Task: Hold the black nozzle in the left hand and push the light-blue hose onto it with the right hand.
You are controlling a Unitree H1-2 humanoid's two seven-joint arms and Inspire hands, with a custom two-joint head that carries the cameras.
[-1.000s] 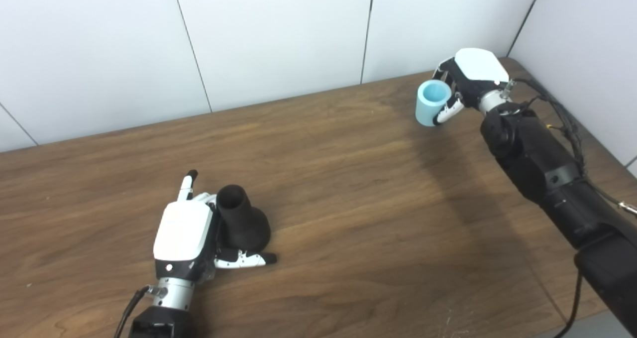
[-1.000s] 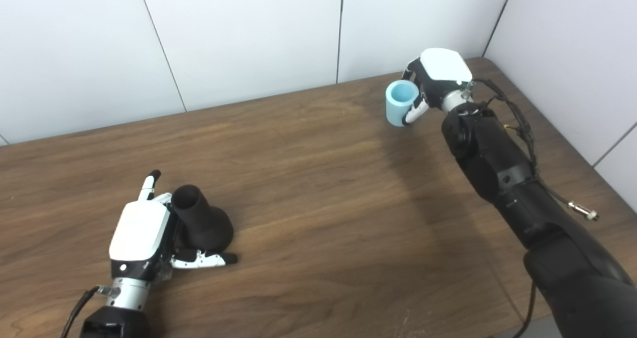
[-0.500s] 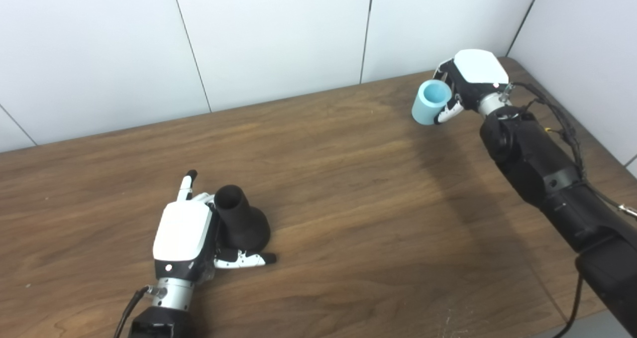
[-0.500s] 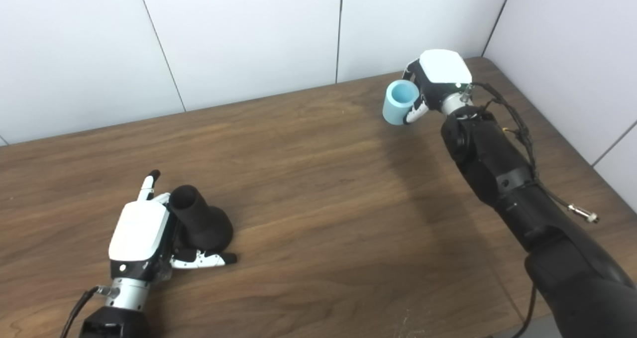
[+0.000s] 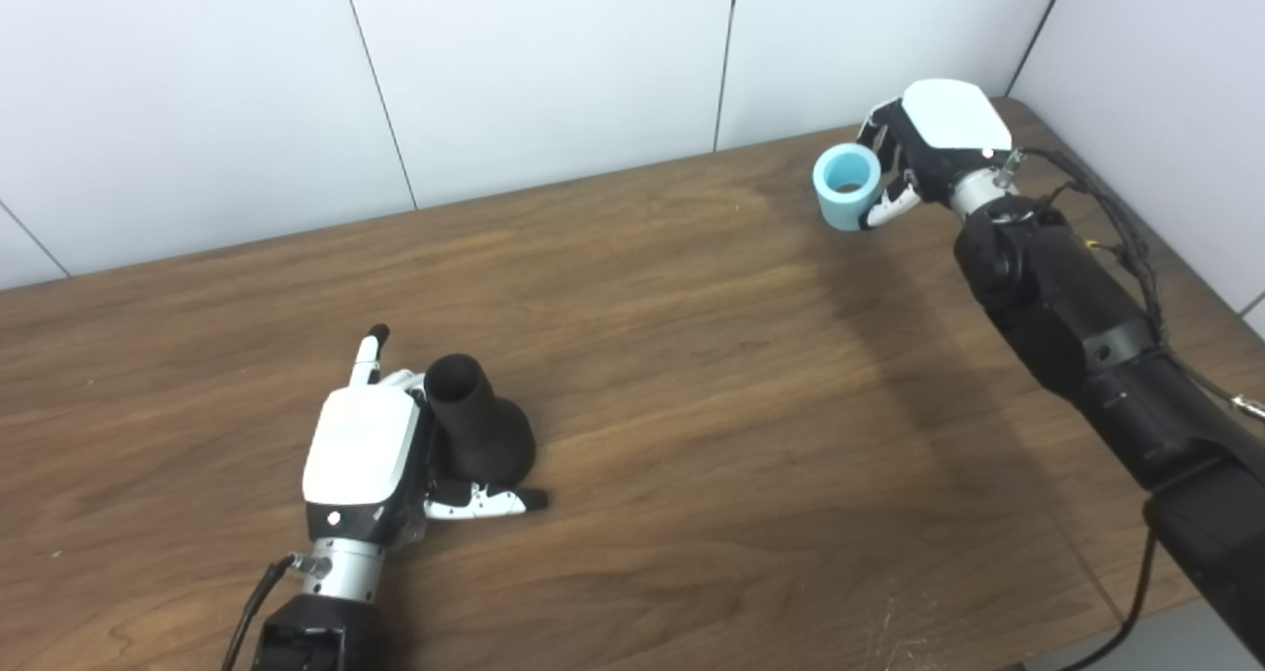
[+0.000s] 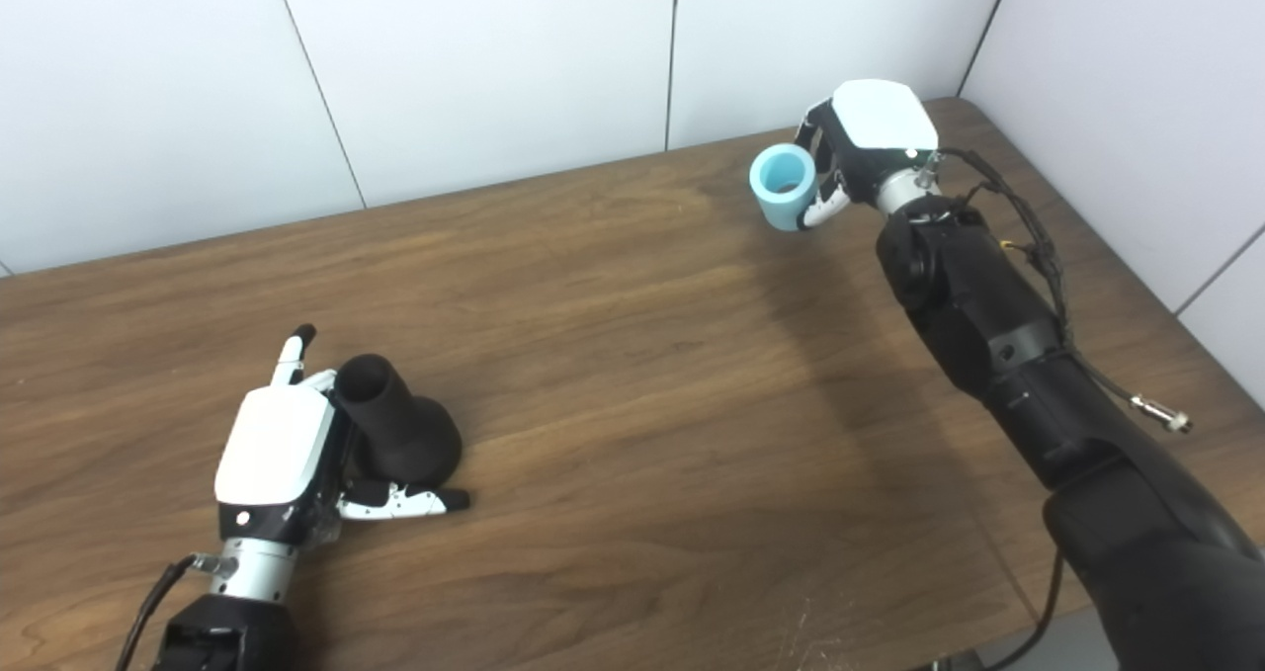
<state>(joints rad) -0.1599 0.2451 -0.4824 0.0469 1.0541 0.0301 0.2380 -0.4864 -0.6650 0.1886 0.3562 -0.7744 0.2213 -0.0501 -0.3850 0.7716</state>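
Left hand [image 5: 361, 449]: lower left of frame, resting on the table [image 5: 692, 375], fingers curled about the flared base of the black nozzle [image 5: 476, 429], thumb laid along the front of that base. Nozzle upright but tilted, narrow open mouth pointing up and toward the top of frame.

Right hand [image 5: 934, 142]: upper right of frame, closed round the light-blue hose [image 5: 846, 185], a short tube held clear of the table. Hose long axis roughly upright, open bore facing up toward the camera.

Governing relation: hose well apart from nozzle, nozzle down and left of hose across the whole table. Axes both roughly upright: bore upward, nozzle mouth upward. Next move, as judged: carry to lower left, then lower bore onto mouth. Risk: edge catching the rim if tilted.
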